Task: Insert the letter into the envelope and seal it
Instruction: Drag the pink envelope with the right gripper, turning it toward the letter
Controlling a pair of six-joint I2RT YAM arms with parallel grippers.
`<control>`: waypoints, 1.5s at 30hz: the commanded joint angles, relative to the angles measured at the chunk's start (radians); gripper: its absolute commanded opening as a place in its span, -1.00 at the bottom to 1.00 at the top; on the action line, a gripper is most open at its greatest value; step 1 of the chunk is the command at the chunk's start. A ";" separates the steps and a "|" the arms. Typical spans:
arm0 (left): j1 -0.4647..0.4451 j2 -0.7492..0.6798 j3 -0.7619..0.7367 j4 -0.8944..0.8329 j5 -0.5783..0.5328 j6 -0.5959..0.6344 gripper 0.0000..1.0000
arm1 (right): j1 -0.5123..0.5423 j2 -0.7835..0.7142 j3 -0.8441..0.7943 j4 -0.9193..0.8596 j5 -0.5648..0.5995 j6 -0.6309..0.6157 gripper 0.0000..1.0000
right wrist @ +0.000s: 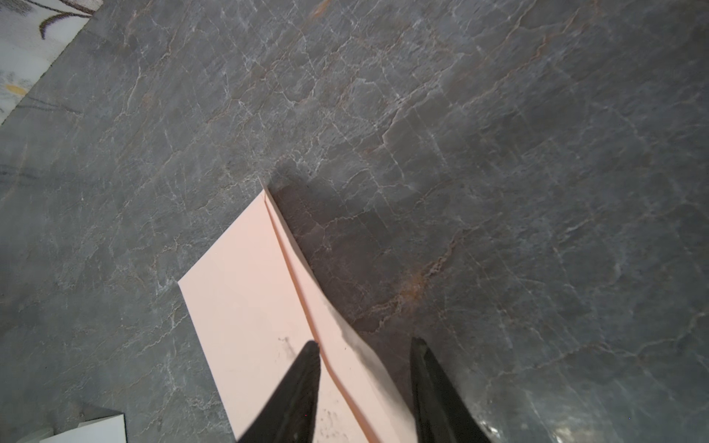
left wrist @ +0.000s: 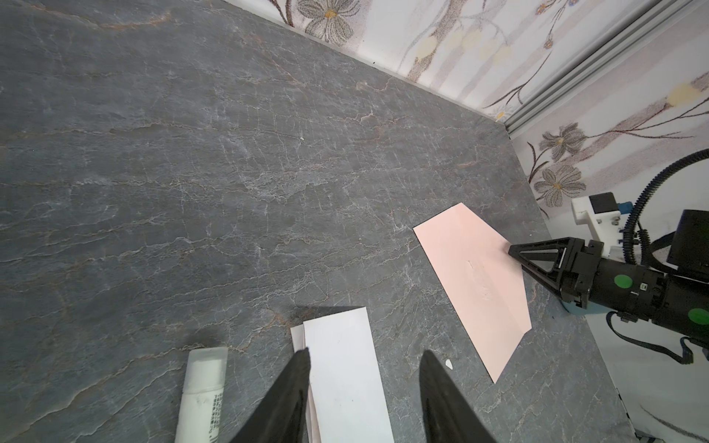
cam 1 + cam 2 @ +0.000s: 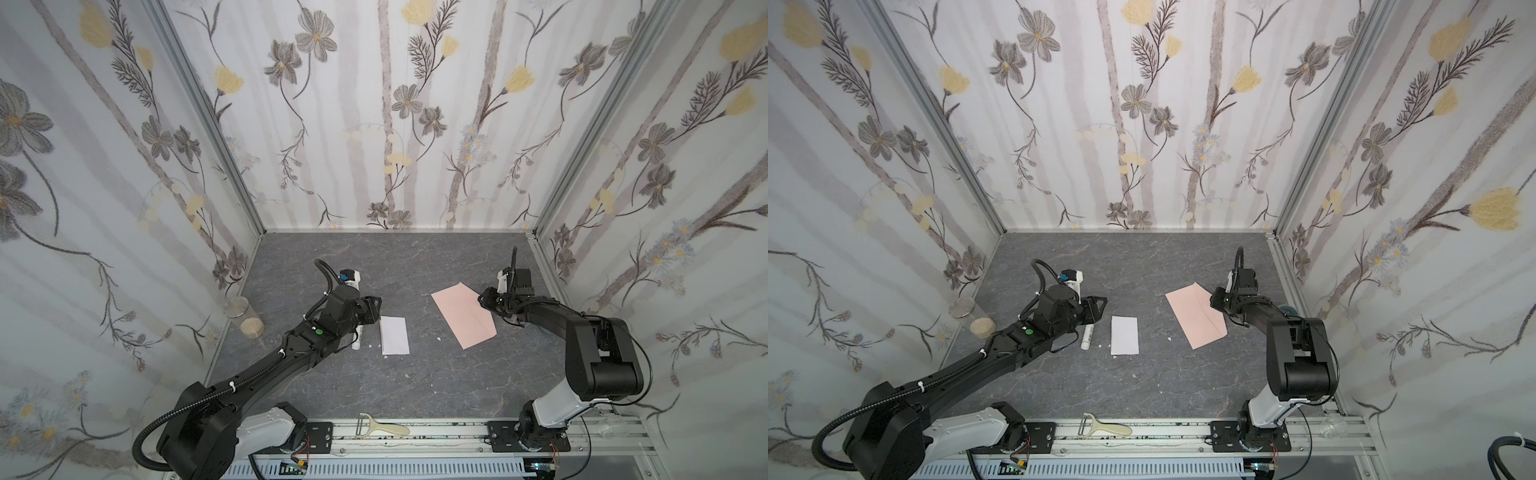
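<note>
Right between the fingertips of the right gripper (image 1: 365, 341) sits the open flap of the envelope (image 1: 245, 307). The jaws are apart and not pinching anything as far as I can see. One fingertip is over the pink body just inside the fold line, the other is past the flap's edge over bare table (image 1: 498, 191). My read is this arm is going for the flap, so the trick is to come in low and catch only that single layer, without dragging the whole envelope across the slick stone. Thin paper like this buckles if you shove it. A bit of lift there should gape the pocket. Further out, well apart from that gripper, the letter (image 2: 341, 345) lies flat and looks folded into a narrow strip. The left gripper (image 2: 365, 352) hangs over its far end, jaws apart too, one fingertip at its long edge. A glue stick (image 2: 203, 383) lies just beside that gripper, on the side away from the envelope. I'd line the strip up with the pocket's mouth before sliding it in.
</note>
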 commanded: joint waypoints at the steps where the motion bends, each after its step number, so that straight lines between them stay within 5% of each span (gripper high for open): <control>1: 0.001 0.014 0.011 0.014 0.003 -0.001 -0.04 | 0.014 -0.014 -0.008 0.016 0.005 -0.007 -0.36; 14: 0.003 0.011 -0.002 0.014 -0.002 -0.005 -0.04 | 0.057 -0.074 -0.089 -0.031 -0.013 -0.018 -0.32; 19: 0.004 0.016 0.000 0.014 -0.001 -0.004 -0.04 | 0.057 -0.068 -0.081 -0.021 0.040 -0.033 0.01; 23: 0.005 0.015 0.002 0.014 0.003 -0.006 -0.04 | 0.058 -0.031 -0.028 -0.006 0.041 -0.039 0.04; 30: 0.005 0.004 -0.005 0.014 -0.001 -0.010 -0.04 | 0.063 -0.029 -0.022 0.014 -0.024 -0.034 -0.24; 41: 0.008 0.010 -0.002 0.014 0.005 -0.009 -0.04 | 0.074 -0.041 -0.039 -0.014 -0.053 -0.040 -0.24; 45: 0.008 0.004 -0.006 0.014 0.007 -0.011 -0.04 | 0.076 -0.041 -0.039 -0.024 -0.058 -0.042 -0.43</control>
